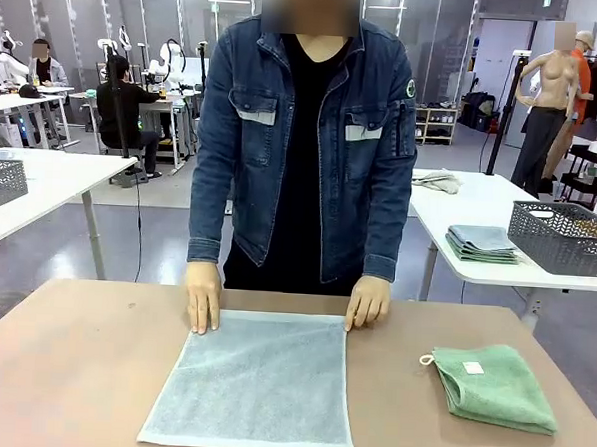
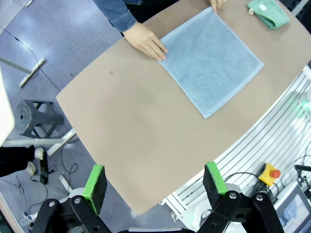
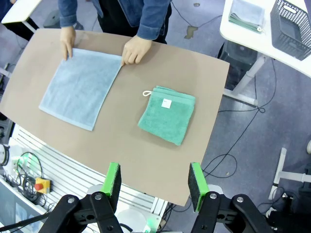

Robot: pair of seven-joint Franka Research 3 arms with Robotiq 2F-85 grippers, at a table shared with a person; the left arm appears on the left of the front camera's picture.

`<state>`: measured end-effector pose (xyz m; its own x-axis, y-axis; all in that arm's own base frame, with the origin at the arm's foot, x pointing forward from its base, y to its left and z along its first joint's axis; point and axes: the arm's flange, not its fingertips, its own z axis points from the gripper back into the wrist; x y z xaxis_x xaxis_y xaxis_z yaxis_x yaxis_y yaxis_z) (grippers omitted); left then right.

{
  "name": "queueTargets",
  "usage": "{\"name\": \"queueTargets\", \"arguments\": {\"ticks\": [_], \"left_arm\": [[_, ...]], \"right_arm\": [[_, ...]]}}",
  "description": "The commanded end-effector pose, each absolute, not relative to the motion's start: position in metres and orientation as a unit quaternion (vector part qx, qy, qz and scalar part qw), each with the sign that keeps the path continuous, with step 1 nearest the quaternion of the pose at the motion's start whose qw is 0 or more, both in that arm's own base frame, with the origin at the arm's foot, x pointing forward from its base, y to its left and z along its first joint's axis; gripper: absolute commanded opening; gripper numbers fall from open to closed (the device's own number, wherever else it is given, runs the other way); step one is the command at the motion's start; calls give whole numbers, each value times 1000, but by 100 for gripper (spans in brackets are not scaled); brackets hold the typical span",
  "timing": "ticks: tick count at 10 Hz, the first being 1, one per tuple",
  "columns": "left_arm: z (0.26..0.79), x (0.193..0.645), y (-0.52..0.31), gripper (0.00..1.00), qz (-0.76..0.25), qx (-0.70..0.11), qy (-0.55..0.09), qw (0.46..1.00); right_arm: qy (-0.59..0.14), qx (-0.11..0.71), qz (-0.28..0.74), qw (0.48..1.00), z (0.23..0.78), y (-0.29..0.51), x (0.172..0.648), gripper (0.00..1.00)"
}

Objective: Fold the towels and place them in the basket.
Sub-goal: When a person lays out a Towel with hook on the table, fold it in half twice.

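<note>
With my left gripper [image 2: 154, 170] and right gripper [image 3: 155, 167] apart and empty, I'd pinch the blue towel [image 1: 255, 381] at its 6 o'clock corners and fold toward 12.

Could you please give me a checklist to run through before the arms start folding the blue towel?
1. Blue towel spread flat on the table: ok.
2. Hands clear of the blue towel: not ok, both rest at its far corners.
3. Left end effector open and empty: ok.
4. Right end effector open and empty: ok.
5. Green towel folded, lying apart from the blue towel: ok.
6. Basket on this table: not ok, it stands on the neighbouring table.
</note>
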<state>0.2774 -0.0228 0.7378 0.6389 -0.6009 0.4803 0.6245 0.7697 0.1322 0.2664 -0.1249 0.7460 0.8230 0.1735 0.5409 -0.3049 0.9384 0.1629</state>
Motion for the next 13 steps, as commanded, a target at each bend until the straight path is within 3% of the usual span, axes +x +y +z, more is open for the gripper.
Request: {"name": "queueTargets", "arguments": {"ticks": [1, 2, 5, 8, 13], "left_arm": [[735, 276, -22, 100, -347, -20, -260, 901], [738, 277, -23, 100, -339, -23, -257, 905], [738, 236, -56, 100, -526, 49, -288, 799], [730, 210, -68, 100, -605, 79, -307, 731], [689, 212, -109, 100, -669, 105, -266, 686]], "right_arm": [[-269, 113, 129, 948, 746, -126, 266, 70], [-269, 122, 126, 947, 746, -125, 266, 70], [-273, 16, 362, 891, 752, -66, 237, 70], [-253, -38, 495, 830, 745, -21, 215, 70], [-238, -31, 569, 786, 700, 56, 215, 70]]}}
